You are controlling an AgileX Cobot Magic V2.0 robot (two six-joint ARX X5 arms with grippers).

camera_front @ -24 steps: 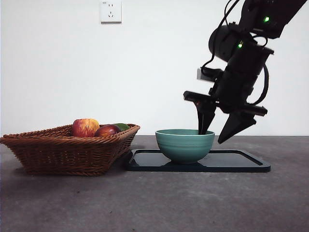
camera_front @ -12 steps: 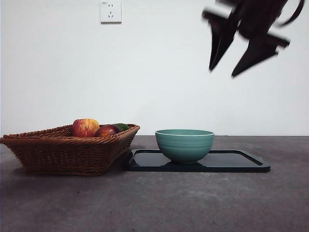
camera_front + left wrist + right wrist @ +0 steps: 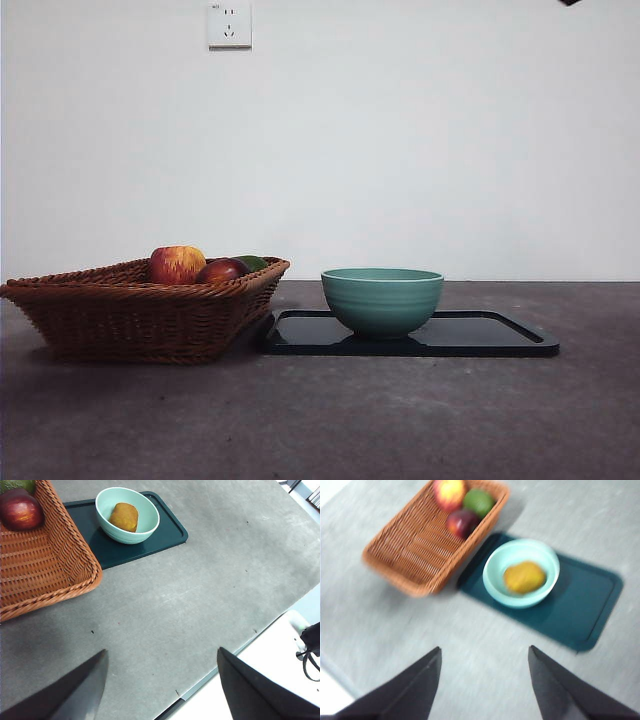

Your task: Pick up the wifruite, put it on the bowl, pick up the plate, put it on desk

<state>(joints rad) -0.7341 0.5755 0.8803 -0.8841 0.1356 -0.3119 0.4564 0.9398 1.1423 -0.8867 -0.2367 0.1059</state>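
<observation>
The brown wifruite (image 3: 123, 516) (image 3: 525, 577) lies inside the teal bowl (image 3: 382, 300) (image 3: 131, 536) (image 3: 492, 582); the bowl's wall hides it in the front view. The bowl stands on a glossy black tray (image 3: 490, 336) (image 3: 167, 529) (image 3: 592, 611) on the grey desk (image 3: 330, 420). No separate plate shows. My right gripper (image 3: 485, 649) hangs open and empty high above the desk, in front of the bowl; its picture is blurred. My left gripper (image 3: 161, 652) is open and empty too, high over the desk's near edge and far from the bowl.
A brown wicker basket (image 3: 130, 315) (image 3: 45, 565) (image 3: 420, 555) stands right beside the tray, holding a red-and-yellow apple (image 3: 177, 264), a dark red fruit (image 3: 222, 270) and a green fruit (image 3: 479, 501). Only a black arm tip (image 3: 570, 2) shows at the front view's top right.
The arm with open jaws that stood at the bowl's right rim has risen up and to the right, out of the front view. Bowl, tray and basket have not moved.
</observation>
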